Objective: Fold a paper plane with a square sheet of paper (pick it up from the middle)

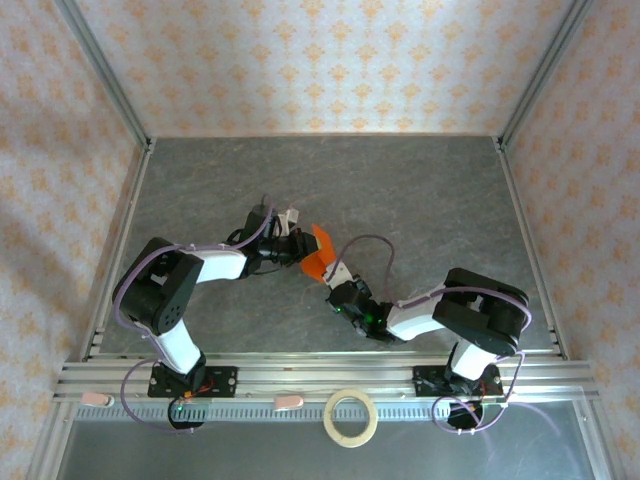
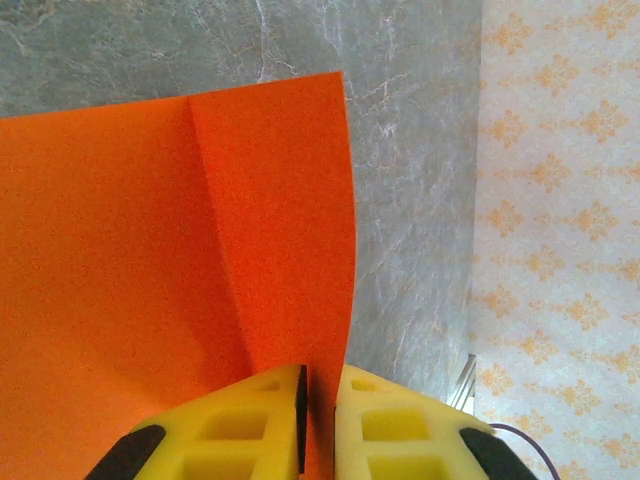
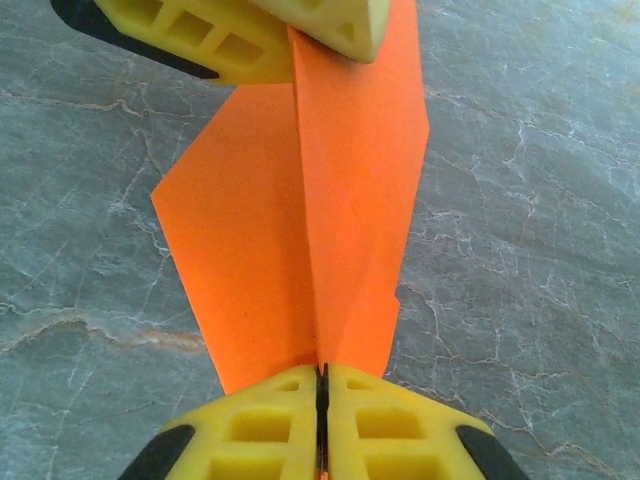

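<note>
The paper plane (image 1: 317, 254) is bright orange paper, partly folded with a centre crease, and it hangs between both grippers over the middle of the grey table (image 1: 420, 190). My left gripper (image 1: 298, 246) is shut on its far end. In the left wrist view the paper (image 2: 200, 250) spreads wide, with its edge pinched between the yellow fingers (image 2: 320, 405). My right gripper (image 1: 337, 277) is shut on the near end. The right wrist view shows the crease of the paper (image 3: 300, 220) running into the shut jaws (image 3: 322, 385). The left fingers (image 3: 250, 35) clamp the top of that same sheet.
A pale tape ring (image 1: 351, 417) lies near the front rail between the arm bases. Aluminium frame posts (image 1: 105, 70) and patterned walls (image 1: 320, 60) enclose the table on three sides. Grey marbled tabletop surrounds the grippers.
</note>
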Robot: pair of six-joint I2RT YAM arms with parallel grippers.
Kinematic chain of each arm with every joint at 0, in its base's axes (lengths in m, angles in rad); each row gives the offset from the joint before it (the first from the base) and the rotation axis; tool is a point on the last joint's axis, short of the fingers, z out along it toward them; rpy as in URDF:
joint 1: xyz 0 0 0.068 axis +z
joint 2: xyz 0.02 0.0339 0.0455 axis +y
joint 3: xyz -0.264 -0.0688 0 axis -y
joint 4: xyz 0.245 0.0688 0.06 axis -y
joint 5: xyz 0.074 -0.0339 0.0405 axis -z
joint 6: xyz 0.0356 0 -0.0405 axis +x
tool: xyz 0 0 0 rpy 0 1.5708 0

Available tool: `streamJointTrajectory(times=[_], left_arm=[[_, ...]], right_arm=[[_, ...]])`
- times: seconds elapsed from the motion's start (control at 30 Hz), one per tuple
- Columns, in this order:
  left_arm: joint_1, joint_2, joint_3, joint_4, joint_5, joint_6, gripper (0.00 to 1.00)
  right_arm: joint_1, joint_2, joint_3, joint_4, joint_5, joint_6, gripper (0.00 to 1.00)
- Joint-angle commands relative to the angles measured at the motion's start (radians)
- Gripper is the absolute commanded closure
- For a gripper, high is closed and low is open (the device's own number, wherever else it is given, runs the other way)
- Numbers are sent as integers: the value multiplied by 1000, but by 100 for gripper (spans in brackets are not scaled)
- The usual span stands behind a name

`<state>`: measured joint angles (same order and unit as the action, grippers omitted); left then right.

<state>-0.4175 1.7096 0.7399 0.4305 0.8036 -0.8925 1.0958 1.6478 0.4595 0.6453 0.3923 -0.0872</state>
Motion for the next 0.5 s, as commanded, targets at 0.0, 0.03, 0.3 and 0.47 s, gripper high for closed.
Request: streamJointTrajectory(times=[0.0, 0.03, 0.3, 0.47], left_arm=[[-7, -20, -1, 10, 5, -6, 85], [-6, -19, -1, 10, 3, -6, 85], [-5, -23, -2, 10, 4, -7, 85], [-6, -23, -6, 9, 3, -5, 85]], right_arm=[[-7, -8, -13, 23, 2, 10, 92], [-7, -7, -13, 22, -1, 13, 93], [-12, 1, -13, 29, -4, 19, 85], [-15, 7, -7, 31, -6, 17, 83]])
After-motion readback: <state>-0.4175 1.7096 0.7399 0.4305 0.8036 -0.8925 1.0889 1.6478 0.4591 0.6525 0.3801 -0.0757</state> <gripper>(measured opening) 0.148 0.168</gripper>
